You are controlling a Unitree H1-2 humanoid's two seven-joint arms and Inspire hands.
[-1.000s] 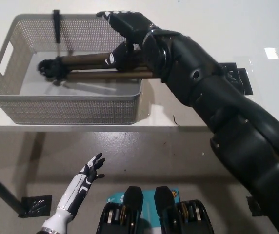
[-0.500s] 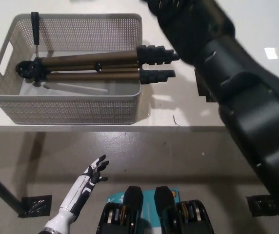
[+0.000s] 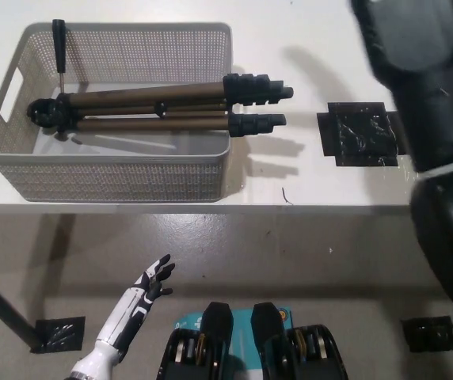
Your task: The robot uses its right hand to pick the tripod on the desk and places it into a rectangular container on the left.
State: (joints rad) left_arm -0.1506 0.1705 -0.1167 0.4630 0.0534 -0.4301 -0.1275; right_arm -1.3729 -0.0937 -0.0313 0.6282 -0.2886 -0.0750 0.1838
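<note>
grey perforated container (image 3: 116,180); bronze-brown tripod (image 3: 151,111) with black ends; white desk (image 3: 306,186); black tape patch (image 3: 361,133).

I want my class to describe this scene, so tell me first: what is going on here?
Nothing is being handled right now. The tripod lies in the grey mesh basket on the white desk, its head at the basket's left end and its black leg tips sticking out over the right rim. The black right arm is at the picture's right edge, away from the tripod; its hand is out of view. The white left hand rests low, fingers apart.
</note>
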